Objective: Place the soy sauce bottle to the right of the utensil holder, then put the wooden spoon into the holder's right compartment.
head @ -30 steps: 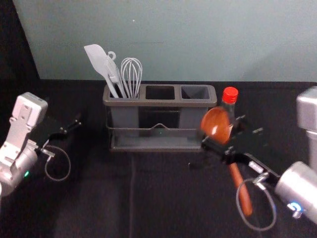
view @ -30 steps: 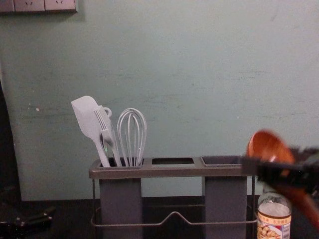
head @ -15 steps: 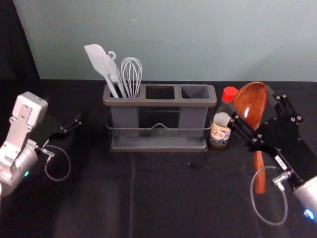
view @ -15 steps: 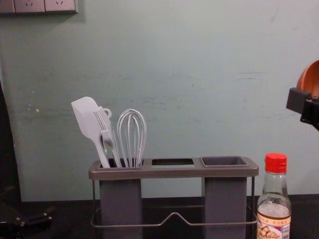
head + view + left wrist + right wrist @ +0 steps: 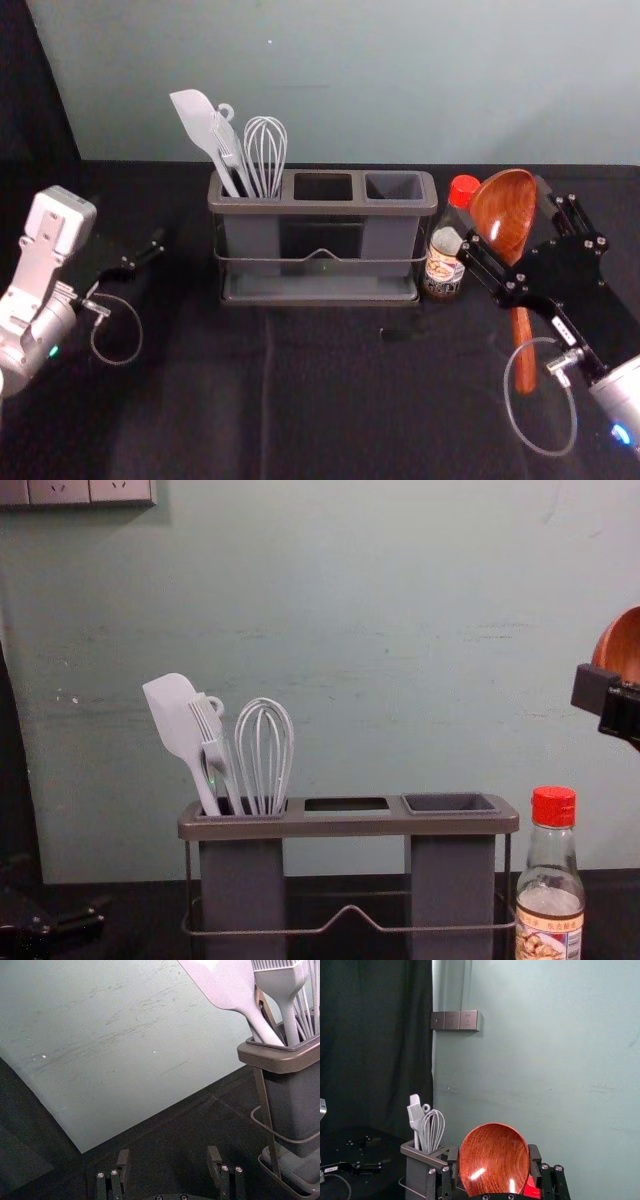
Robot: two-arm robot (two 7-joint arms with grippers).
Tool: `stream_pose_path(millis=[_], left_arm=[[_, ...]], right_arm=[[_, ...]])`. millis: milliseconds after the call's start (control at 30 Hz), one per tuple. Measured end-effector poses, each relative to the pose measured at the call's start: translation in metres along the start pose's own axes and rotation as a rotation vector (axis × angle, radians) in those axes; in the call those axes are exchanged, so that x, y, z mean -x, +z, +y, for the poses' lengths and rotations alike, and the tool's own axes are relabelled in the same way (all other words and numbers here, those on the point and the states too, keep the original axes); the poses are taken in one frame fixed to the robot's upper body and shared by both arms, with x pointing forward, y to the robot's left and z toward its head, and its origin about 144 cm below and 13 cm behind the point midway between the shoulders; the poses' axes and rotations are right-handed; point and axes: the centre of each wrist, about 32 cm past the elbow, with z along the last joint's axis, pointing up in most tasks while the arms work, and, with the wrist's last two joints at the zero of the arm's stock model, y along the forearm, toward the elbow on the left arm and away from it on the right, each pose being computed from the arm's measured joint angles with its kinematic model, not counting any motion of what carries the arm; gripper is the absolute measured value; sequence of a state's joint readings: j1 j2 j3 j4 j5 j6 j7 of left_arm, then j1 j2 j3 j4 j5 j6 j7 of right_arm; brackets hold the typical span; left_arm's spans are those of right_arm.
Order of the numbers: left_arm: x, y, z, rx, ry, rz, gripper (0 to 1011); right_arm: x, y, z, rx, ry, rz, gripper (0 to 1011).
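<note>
Wooden spoon (image 5: 502, 212) aloft at the holder's (image 5: 320, 208) 3 o'clock, bowl pinched in right gripper (image 5: 505, 218); left gripper (image 5: 168, 1152) parked towards 9, jaws spread. Soy sauce bottle (image 5: 444, 262) upright at 3, just beside holder; first step looks done. Next: spoon towards 9, over right compartment (image 5: 393, 186), then down. Head view shows handle (image 5: 524, 350); chest view, bowl's height above rim

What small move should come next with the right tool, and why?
I'd probably ease the right tool to the left, staying high, toward the holder's empty right compartment. It grips the wooden spoon bowl up, handle down, but out beyond the soy sauce bottle, which stands beside the holder; a low-hanging handle might knock it.
</note>
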State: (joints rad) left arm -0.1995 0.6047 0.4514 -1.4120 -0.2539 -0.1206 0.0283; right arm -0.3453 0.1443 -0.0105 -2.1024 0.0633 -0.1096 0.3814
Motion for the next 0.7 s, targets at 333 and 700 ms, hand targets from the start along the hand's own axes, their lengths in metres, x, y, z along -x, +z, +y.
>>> stream_pose_path(millis=[333, 700], left_arm=[[0.0, 0.0, 0.0, 0.0, 0.0, 0.0, 1000], [0.0, 0.0, 0.0, 0.0, 0.0, 0.0, 1000]], right_arm=[[0.0, 0.0, 0.0, 0.0, 0.002, 0.002, 837], [-0.012, 0.002, 0.016, -0.067, -0.028, -0.01, 837]])
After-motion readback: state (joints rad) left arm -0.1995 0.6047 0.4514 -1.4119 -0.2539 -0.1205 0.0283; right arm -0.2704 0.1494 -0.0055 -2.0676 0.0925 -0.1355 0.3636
